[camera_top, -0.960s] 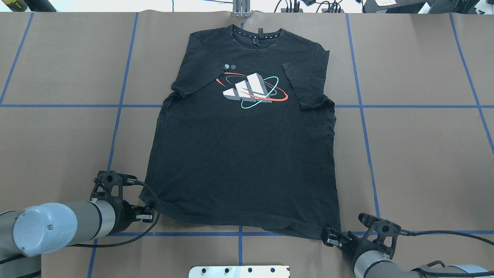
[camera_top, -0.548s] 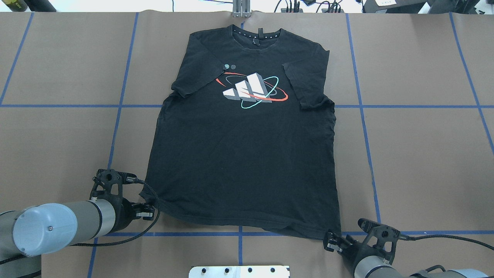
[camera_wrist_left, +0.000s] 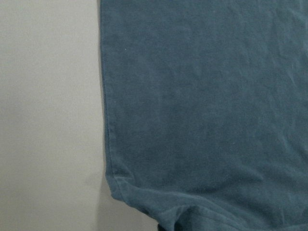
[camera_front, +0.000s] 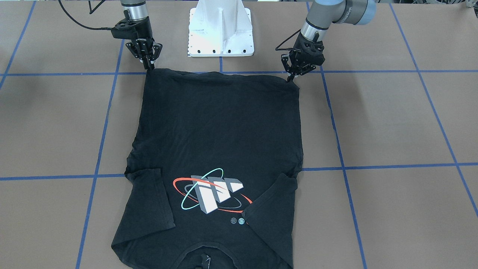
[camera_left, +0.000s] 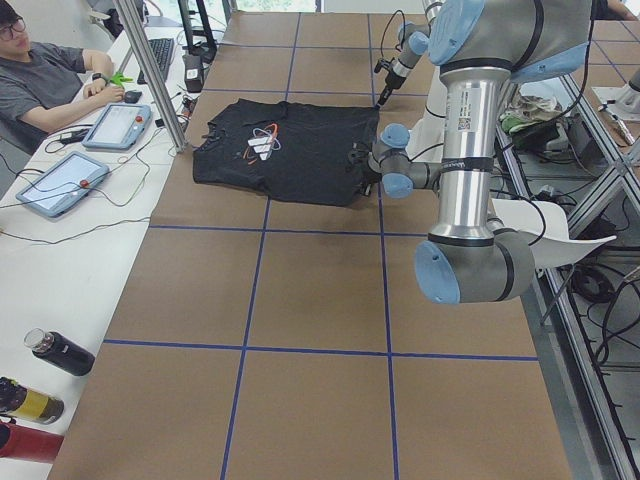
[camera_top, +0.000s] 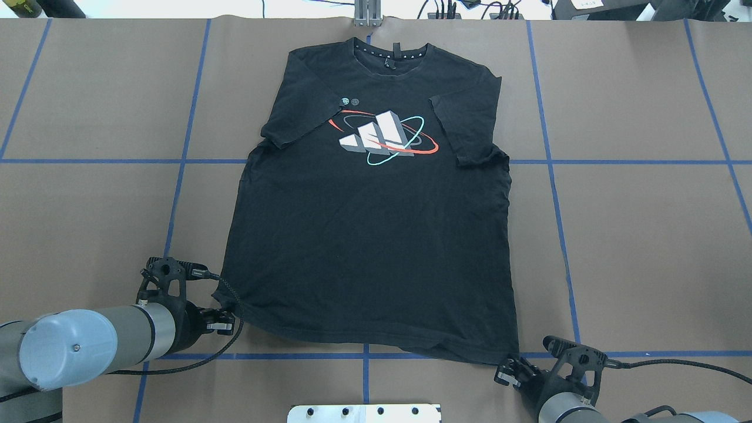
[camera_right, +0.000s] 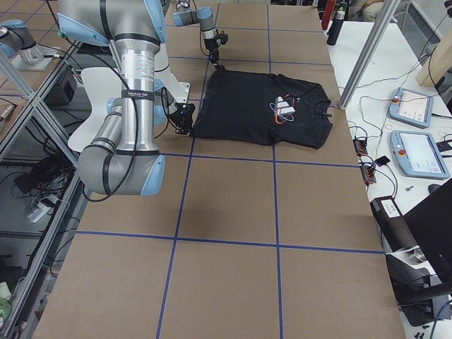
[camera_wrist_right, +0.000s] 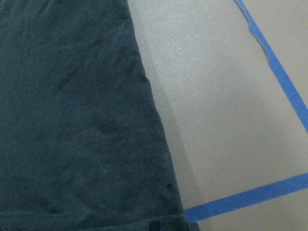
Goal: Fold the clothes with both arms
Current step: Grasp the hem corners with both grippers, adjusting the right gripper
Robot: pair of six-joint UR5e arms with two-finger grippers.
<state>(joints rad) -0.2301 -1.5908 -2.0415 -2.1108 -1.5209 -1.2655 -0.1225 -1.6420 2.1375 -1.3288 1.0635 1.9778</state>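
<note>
Read the overhead view as a clock face centred on the black T-shirt (camera_top: 370, 235), with the collar (camera_top: 390, 53) at 12 and the hem at 6.

At about 7 o'clock, your left gripper (camera_top: 226, 323) comes in low, pointing steeply down at the brown table (camera_top: 88, 205). Its fingers are together, pinched on the shirt's near left hem corner. The left wrist camera shows that corner puckered at the bottom of its frame, which fits a pinch on cloth rather than on the table. Gripping right at the corner lets the whole side edge follow when you lift.

At the centre, the shirt lies flat and face up, with the print (camera_top: 382, 140) toward 12. Both sleeves are already turned in over the chest, one at 10 o'clock (camera_top: 294, 123) and one at 2 o'clock (camera_top: 470, 126), so the body is close to a rectangle. The hem runs just inside the blue tape line (camera_top: 294, 356), close to the robot and within easy reach of both arms.

At about 5 o'clock, your right gripper (camera_top: 506, 373) mirrors the left, its fingers still closing on the near right hem corner. The front-facing view shows both sets of tips right at the hem.

This nearly matched hold looks like preparation for carrying the hem up toward 12. Lift both arms together, or the cloth between them will likely sag or skew.
</note>
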